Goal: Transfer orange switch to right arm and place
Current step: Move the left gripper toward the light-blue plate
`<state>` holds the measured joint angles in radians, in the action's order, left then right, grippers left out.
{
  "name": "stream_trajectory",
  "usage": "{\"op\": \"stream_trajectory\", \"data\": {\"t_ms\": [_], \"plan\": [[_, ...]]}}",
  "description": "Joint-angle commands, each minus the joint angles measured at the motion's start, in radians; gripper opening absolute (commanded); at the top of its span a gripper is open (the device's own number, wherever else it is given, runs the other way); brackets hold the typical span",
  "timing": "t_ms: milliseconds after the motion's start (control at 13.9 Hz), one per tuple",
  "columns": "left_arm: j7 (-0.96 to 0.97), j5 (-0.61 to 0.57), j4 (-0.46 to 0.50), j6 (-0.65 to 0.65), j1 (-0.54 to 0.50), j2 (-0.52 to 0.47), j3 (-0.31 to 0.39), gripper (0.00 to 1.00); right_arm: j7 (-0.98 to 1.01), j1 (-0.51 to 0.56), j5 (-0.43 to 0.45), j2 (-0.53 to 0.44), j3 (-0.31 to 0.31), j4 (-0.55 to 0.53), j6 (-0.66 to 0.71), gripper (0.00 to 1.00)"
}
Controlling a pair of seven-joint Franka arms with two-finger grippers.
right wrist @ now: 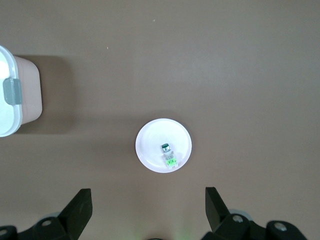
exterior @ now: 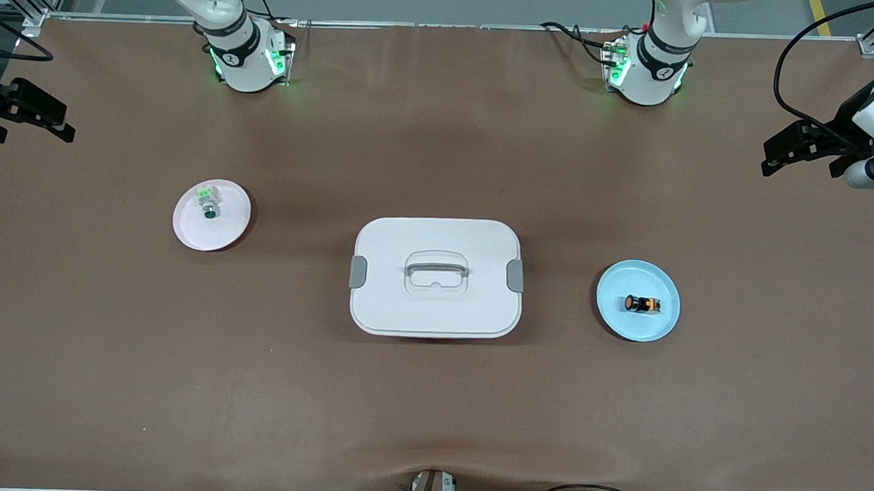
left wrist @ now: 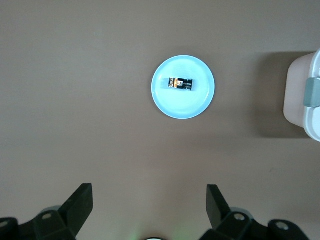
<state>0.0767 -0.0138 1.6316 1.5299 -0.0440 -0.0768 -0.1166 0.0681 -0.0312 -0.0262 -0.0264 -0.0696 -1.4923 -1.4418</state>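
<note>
Brown matting is covering the table (exterior: 430, 407), with a lidded white container (exterior: 436, 277) sitting at its middle. Toward the left arm's end, the orange switch (exterior: 642, 304) is lying on its side on a blue plate (exterior: 611, 316). Toward the right arm's end, a green-capped switch (exterior: 208, 204) is resting on a pink plate (exterior: 227, 229). Both arms are waiting high up: the left gripper (left wrist: 150, 205) is hanging with its jaws wide and empty near the blue plate, and the right gripper (right wrist: 148, 205) is hanging likewise near the pink plate.
</note>
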Motion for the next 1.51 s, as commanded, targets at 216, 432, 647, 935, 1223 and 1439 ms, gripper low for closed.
{"op": "stream_trajectory", "data": {"t_ms": [216, 432, 647, 935, 1223, 1439], "plan": [[-0.012, -0.034, -0.048, -0.034, -0.005, 0.032, 0.0, 1.0, 0.002, 0.005, 0.002, -0.006, -0.009, 0.018, 0.0, 1.0], [-0.02, -0.032, -0.095, -0.033, -0.042, 0.124, 0.0, 1.0, 0.001, 0.025, 0.0, -0.006, -0.009, 0.021, -0.002, 1.0], [-0.046, -0.018, -0.073, -0.001, -0.071, 0.207, -0.005, 1.0, -0.025, 0.025, 0.0, -0.006, -0.009, 0.021, -0.008, 1.0], [-0.164, -0.029, 0.101, 0.302, -0.074, 0.233, -0.009, 1.0, -0.048, 0.025, -0.004, -0.006, -0.009, 0.021, -0.008, 1.0], [-0.166, -0.031, 0.223, 0.54, -0.062, 0.323, -0.014, 1.0, -0.047, 0.024, -0.008, -0.006, -0.006, 0.023, -0.006, 1.0], [-0.164, -0.031, 0.254, 0.641, -0.033, 0.397, -0.024, 1.0, -0.047, 0.025, -0.003, -0.003, -0.007, 0.044, -0.006, 1.0]]}}
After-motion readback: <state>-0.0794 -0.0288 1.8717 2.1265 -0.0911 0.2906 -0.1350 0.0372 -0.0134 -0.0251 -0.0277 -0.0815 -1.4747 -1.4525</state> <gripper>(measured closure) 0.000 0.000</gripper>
